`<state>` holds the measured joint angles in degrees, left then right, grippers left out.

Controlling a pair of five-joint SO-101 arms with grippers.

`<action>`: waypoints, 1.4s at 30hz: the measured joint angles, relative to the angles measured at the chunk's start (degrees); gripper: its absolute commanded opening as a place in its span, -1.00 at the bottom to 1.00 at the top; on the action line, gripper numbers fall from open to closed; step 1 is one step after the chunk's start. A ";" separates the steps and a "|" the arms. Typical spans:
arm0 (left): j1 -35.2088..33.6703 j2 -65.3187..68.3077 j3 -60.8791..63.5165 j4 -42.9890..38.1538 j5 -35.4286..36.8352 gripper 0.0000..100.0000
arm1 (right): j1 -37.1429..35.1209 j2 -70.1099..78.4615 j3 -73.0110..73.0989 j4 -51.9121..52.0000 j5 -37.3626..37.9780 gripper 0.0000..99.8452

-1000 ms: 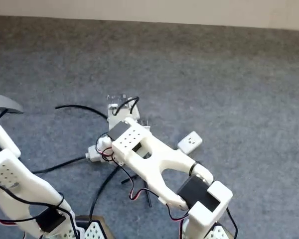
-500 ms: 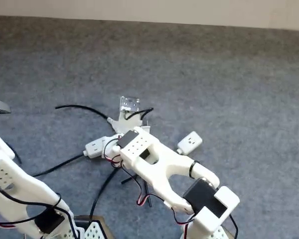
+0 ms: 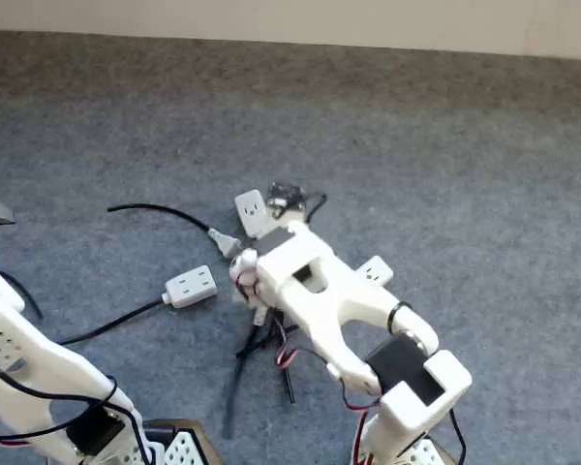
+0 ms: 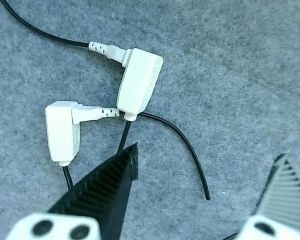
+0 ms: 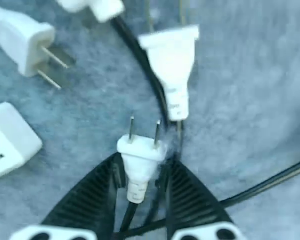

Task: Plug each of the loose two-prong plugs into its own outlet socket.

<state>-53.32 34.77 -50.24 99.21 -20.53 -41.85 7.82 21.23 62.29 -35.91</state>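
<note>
Right end effector (image 5: 141,164) clenches a two-prong plug (image 5: 135,148); insertion seems in hand, and next its prongs need lining up with the slots of an outlet socket (image 3: 252,208).

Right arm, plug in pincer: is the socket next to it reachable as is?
Probably yes. The socket lies bare right beside the right pincer with nothing seen between them, though the plug it holds points past it.

The table (image 3: 484,155) is topped in grey cloth, matt and rough-napped. The two-prong plug (image 5: 138,162) is smooth white plastic, slightly glossy, its prongs (image 5: 131,127) bare metal. The cord (image 4: 186,144) looks like smooth black rubber. On the left gripper (image 4: 207,152), one finger (image 4: 107,192) is ribbed black plastic, matt.
</note>
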 measured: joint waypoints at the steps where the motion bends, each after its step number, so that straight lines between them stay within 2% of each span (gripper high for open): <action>1: 0.00 0.00 0.00 0.00 0.00 -0.20 | 0.53 0.09 -2.81 3.08 5.27 -0.99; 8: 0.00 0.18 0.00 0.00 0.00 -0.21 | 2.46 0.00 -27.25 31.21 43.08 -0.99; 10: 0.00 0.18 0.00 0.00 -1.41 -0.21 | 4.84 0.00 -28.66 35.16 49.14 -0.99; 16: 2.02 0.18 6.59 0.79 -12.92 -0.34 | 15.21 -0.26 -20.31 35.25 63.56 -0.99; 18: 4.48 0.18 10.02 0.79 -17.23 -0.35 | 19.69 -1.76 -15.56 31.82 66.55 -0.99; 21: 8.88 0.26 14.59 0.79 -19.60 -0.35 | 28.48 -3.60 -8.00 22.42 70.51 -0.99; 25: 15.82 0.26 17.49 0.79 -18.99 -0.35 | 39.30 -3.52 -4.40 10.64 70.59 -0.99; 28: 20.31 -0.09 18.46 0.88 -16.26 -0.35 | 44.84 -1.58 -5.10 10.11 70.51 -0.99; 32: 26.37 -5.27 23.56 0.88 -16.26 -0.34 | 43.08 -2.37 -5.71 16.53 73.14 -0.99; 34: 30.59 -9.93 28.75 0.88 -18.55 -0.34 | 40.62 -5.10 -3.25 16.18 73.76 -0.99; 39: 41.32 -23.74 48.35 0.88 -30.42 -0.34 | 37.01 -17.32 10.29 8.62 74.02 -0.99; 42: 44.66 -31.56 58.02 -3.78 -32.97 -0.34 | 31.21 -24.53 21.36 3.16 74.02 -0.99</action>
<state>-8.66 3.21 7.78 95.43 -53.49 -10.64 -16.70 42.59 65.45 38.11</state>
